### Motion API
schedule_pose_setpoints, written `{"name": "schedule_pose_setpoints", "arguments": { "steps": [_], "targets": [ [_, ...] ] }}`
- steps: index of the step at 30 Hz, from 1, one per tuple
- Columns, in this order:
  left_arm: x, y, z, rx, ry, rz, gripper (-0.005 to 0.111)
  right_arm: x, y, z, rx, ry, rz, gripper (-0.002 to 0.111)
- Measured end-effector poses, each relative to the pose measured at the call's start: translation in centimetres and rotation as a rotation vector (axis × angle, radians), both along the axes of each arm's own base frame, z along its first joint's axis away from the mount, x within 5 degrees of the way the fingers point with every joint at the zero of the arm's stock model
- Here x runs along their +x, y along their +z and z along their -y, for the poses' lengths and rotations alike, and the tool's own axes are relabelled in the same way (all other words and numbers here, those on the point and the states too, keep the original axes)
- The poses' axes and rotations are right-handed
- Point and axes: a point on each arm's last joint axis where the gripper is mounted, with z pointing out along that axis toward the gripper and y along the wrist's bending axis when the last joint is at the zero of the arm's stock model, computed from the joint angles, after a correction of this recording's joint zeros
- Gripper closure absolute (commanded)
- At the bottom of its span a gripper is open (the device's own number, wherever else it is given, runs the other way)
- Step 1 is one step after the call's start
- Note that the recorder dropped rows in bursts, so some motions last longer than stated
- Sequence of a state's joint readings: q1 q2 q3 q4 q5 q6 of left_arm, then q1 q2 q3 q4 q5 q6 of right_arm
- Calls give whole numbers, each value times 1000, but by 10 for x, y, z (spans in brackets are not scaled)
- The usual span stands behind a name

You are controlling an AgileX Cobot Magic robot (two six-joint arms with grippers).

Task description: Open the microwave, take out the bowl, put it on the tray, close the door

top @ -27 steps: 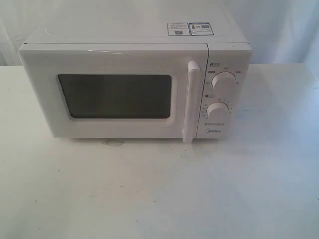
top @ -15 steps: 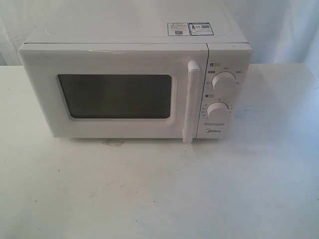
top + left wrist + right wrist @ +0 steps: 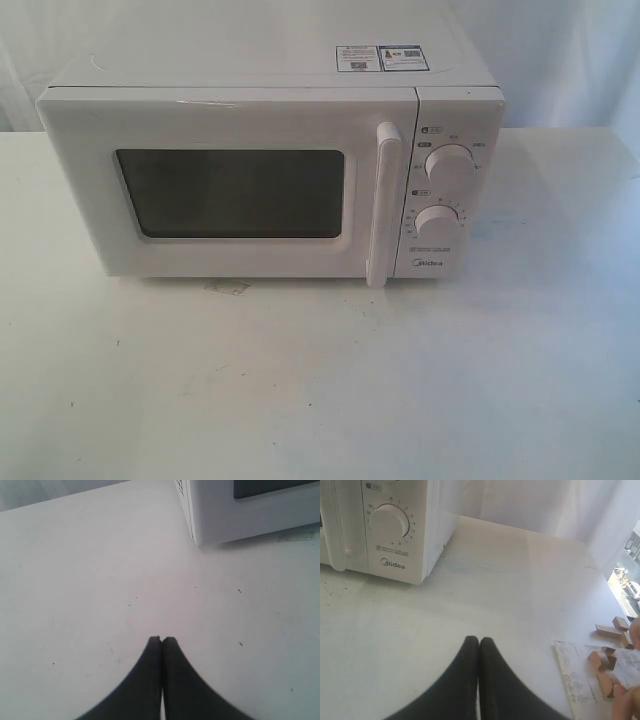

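Observation:
The white microwave (image 3: 270, 165) stands at the back of the white table, its door (image 3: 230, 190) closed, with a dark window and a long vertical handle (image 3: 382, 205). The bowl and the tray are out of view. Neither arm shows in the exterior view. My left gripper (image 3: 161, 640) is shut and empty above bare table, a stretch short of the microwave's corner (image 3: 195, 535). In the right wrist view my right gripper (image 3: 479, 640) is shut and empty over the table, some way off the knob panel (image 3: 390, 525).
Two round knobs (image 3: 450, 160) sit on the microwave's right panel. Beside the right gripper lies a printed sheet (image 3: 585, 680) with several small wooden blocks (image 3: 610, 630). A white curtain hangs behind the table.

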State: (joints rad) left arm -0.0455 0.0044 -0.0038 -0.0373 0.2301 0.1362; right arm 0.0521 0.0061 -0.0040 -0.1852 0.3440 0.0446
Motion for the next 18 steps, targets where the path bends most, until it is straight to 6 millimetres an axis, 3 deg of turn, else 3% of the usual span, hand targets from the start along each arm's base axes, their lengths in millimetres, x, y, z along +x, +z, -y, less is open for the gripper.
{"name": "schedule_pose_setpoints", "arguments": {
  "steps": [10, 18],
  "targets": [
    [0, 0, 0, 0, 0, 0, 107, 3, 15, -2, -45, 33, 169, 108],
    [0, 0, 0, 0, 0, 0, 107, -2, 50, -10, -33, 112, 557, 108]
  ]
}}
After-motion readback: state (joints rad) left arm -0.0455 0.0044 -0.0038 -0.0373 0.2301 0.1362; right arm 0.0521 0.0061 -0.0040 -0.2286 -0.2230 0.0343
